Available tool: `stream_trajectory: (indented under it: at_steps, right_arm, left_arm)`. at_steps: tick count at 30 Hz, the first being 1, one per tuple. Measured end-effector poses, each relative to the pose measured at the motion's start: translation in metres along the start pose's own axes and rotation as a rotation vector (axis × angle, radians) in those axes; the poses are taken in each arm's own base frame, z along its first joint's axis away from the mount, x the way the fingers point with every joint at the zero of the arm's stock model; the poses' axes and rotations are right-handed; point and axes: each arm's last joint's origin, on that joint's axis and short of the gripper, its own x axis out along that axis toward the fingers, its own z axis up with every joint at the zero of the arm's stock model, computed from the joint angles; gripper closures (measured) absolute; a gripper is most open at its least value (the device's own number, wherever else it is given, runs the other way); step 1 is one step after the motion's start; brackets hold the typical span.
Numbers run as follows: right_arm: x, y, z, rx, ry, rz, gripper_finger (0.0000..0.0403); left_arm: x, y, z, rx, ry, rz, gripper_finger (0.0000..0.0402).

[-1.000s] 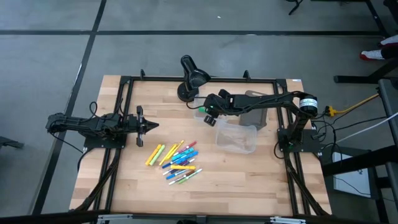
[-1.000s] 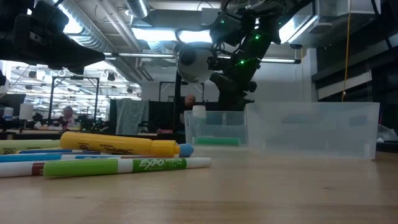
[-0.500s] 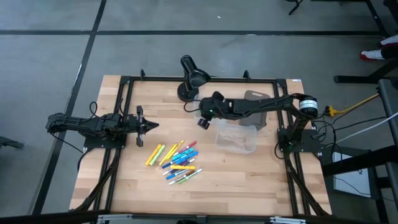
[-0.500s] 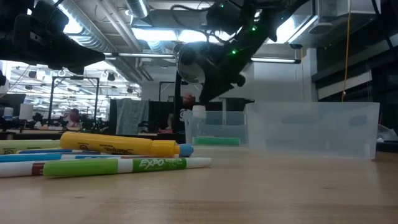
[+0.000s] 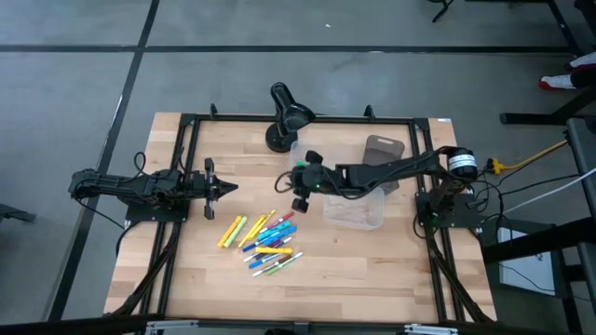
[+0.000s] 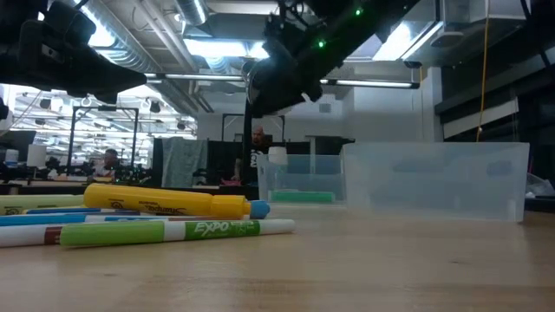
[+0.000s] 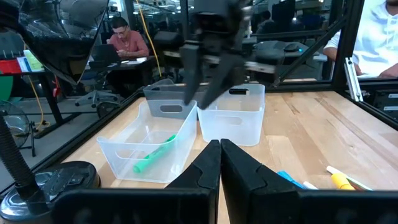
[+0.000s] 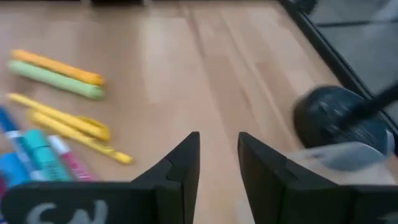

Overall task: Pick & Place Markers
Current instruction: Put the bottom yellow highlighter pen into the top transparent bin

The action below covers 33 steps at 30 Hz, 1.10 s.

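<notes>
What moved: my right gripper (image 5: 298,193) has swung away from the clear bins and now hangs nearer the markers; one second ago it was over the small bin by the lamp.
Right gripper: it sits between the small clear bin (image 5: 300,160) and the pile of markers (image 5: 264,240), up above the wood. My two fingers (image 8: 180,168) are a little apart and hold nothing.
Left gripper: my left gripper (image 5: 226,189) waits at the left side of the table (image 5: 372,270). Its fingers (image 7: 208,167) are pressed together with nothing between them.
Markers: they lie in a loose pile on the table, in front of my right gripper and well apart from the bins. I see yellow, orange, green, blue, red and pink ones. In the low view a yellow marker (image 6: 165,201) lies behind a green one (image 6: 173,230).
Green marker in the bin: one green marker (image 7: 154,155) lies flat on the bottom of the small clear bin.
Big clear bin: it (image 5: 354,207) stands just beside the small one, under my right arm.
Grey tray: it (image 5: 381,154) stands behind the big clear bin.
Lamp: a black lamp (image 5: 284,116) stands at the back edge of the table, near the small bin.
People: some people (image 7: 124,40) sit at desks in the room behind the table.
</notes>
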Motion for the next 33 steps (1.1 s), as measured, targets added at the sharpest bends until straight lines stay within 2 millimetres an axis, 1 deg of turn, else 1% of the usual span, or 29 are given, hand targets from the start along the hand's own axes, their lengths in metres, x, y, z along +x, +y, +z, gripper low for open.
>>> stream_trajectory:
  at_steps: [6, 15, 19, 24, 29, 33]
  right_arm:
    - [-0.009, 0.029, 0.003, -0.027, -0.051, 0.153, 0.0295]
    - [-0.022, 0.067, -0.002, -0.035, -0.055, 0.25, 0.0295]
    - [-0.018, 0.082, -0.01, -0.019, -0.04, 0.295, 0.0295]
    - [-0.001, 0.099, -0.024, -0.013, -0.036, 0.361, 0.0295]
    - [0.012, 0.111, -0.033, 0.01, -0.044, 0.432, 0.0295]
    - [0.017, 0.117, -0.038, 0.011, -0.056, 0.46, 0.0295]
  left_arm:
    - [0.0, 0.0, 0.0, 0.0, 0.0, 0.0, 0.0394]
    - [0.0, 0.0, 0.0, 0.0, 0.0, 0.0, 0.0395]
    - [0.0, 0.0, 0.0, 0.0, 0.0, 0.0, 0.0395]
    - [0.0, 0.0, 0.0, 0.0, 0.0, 0.0, 0.0393]
    - [0.0, 0.0, 0.0, 0.0, -0.001, -0.001, 0.0395]
    - [0.0, 0.0, 0.0, 0.0, 0.0, 0.0, 0.0396]
